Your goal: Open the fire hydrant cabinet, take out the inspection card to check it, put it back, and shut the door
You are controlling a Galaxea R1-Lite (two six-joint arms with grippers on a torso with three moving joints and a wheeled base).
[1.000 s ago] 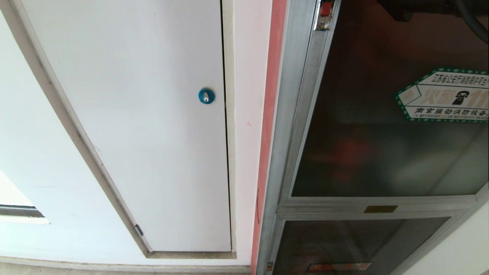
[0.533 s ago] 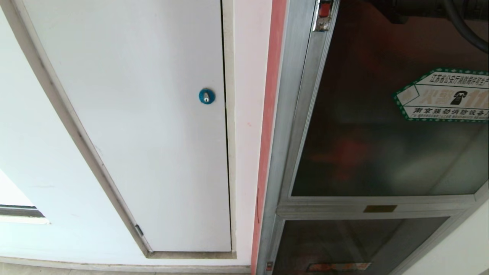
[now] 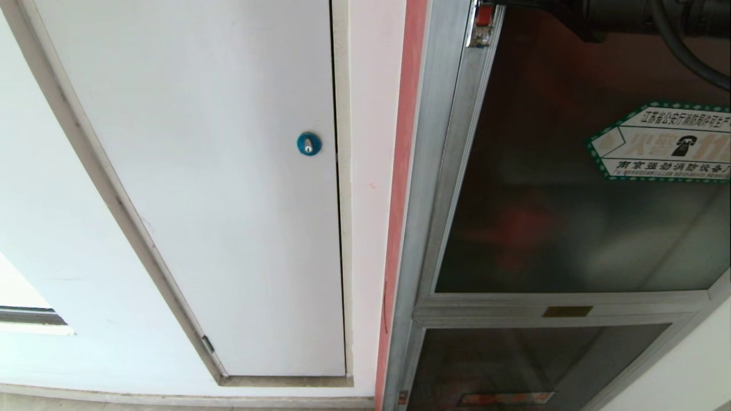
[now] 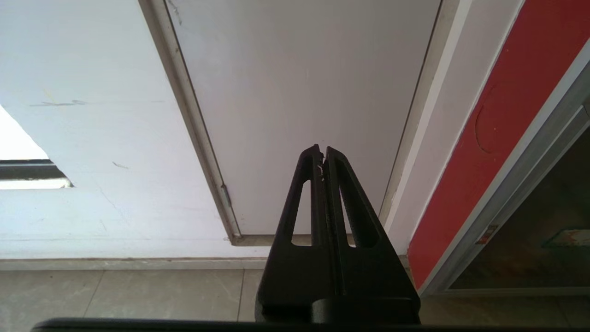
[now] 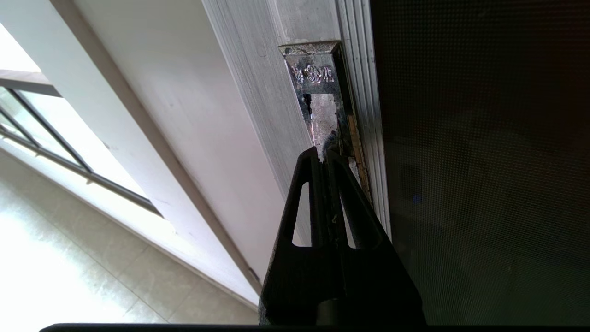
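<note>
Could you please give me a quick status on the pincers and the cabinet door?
Right pincer shut, tips at the door's latch plate. Left pincer shut, parked facing the white door. Door closed. Nothing in the way.

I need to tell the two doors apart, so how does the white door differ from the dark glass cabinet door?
The white door is opaque with a blue round lock; the cabinet door is dark frosted glass in a silver frame, with a hexagonal sticker. Both look closed.

each tool is matte black: two long tapering fingers, each pierced by a narrow slot, rising from a broad black base, on the left tool [image 4: 322, 150] and the right tool [image 5: 322, 152] alike. a dark arm segment [image 3: 622, 11] carries a black cable [image 3: 682, 54].
</note>
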